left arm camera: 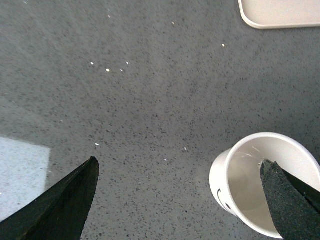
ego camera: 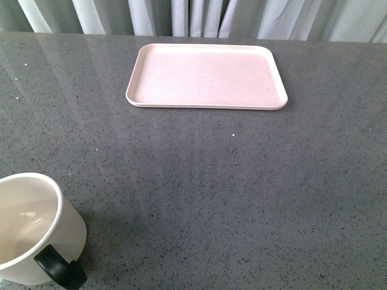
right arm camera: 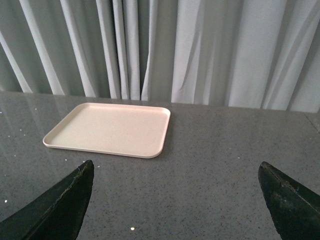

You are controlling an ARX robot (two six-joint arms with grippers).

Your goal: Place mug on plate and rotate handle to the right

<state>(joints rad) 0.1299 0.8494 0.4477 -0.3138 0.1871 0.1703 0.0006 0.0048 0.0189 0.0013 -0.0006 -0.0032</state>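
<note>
Plate point(ego camera: 205, 77) lies empty at the worktop's point(ego camera: 242, 193) far edge, long axis left-right. Mug point(ego camera: 36, 229) stands upright and empty at the near left corner, handle point(ego camera: 59, 269) pointing to the near edge. Left gripper point(left arm camera: 177, 162) and right gripper point(right arm camera: 175, 164) gape wide, holding nothing.

Each end effector is observable only through its own wrist camera, which shows the fingers but no part of the arm behind them. The left end effector point(left arm camera: 177, 161) is fully spread, its two black tapered fingers point(left arm camera: 65, 202) pointing forward with their tips well apart, and the wrist is pitched steeply downward so that it faces the bench point(left arm camera: 150, 100) surface from above. The right end effector point(right arm camera: 175, 164) is likewise spread wide, its black wedge-shaped fingers point(right arm camera: 52, 210) well apart, with the wrist held near level above the bench and facing forward across it.
</note>
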